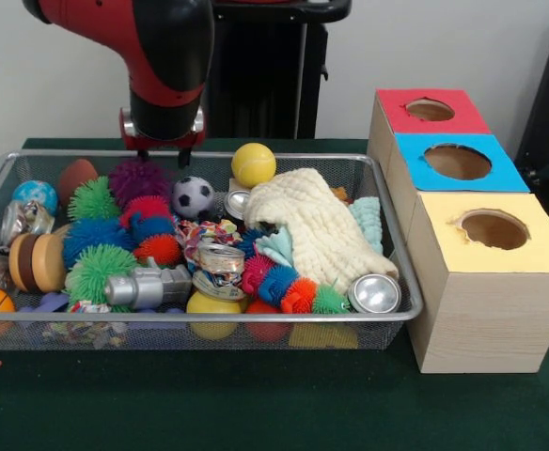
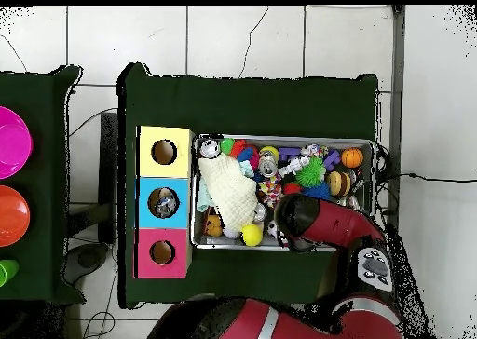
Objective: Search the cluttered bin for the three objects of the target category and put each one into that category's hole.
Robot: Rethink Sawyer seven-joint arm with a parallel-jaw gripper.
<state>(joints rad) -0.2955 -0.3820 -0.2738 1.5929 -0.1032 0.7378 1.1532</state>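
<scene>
Front view, upper left of frame: tool (image 1: 162,150) poised over wire bin (image 1: 387,246), fingers spread open, likely placed for searching; three-hole sorting box (image 1: 472,282) stands right, receiving.

Bin (image 1: 199,324) (image 2: 365,147) and hole boxes (image 1: 486,272) (image 2: 164,202) are seen close, low, front-on; overhead, the same, straight down, farther off.

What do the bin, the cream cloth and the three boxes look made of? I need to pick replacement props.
The bin looks like silver wire mesh: toys show through its walls. The cream cloth seems a soft waffle-textured fabric, matte, draped in folds. The three boxes look like pale wood or plywood with a faint grain; their red, blue and yellow tops could be paint or paper.
</scene>
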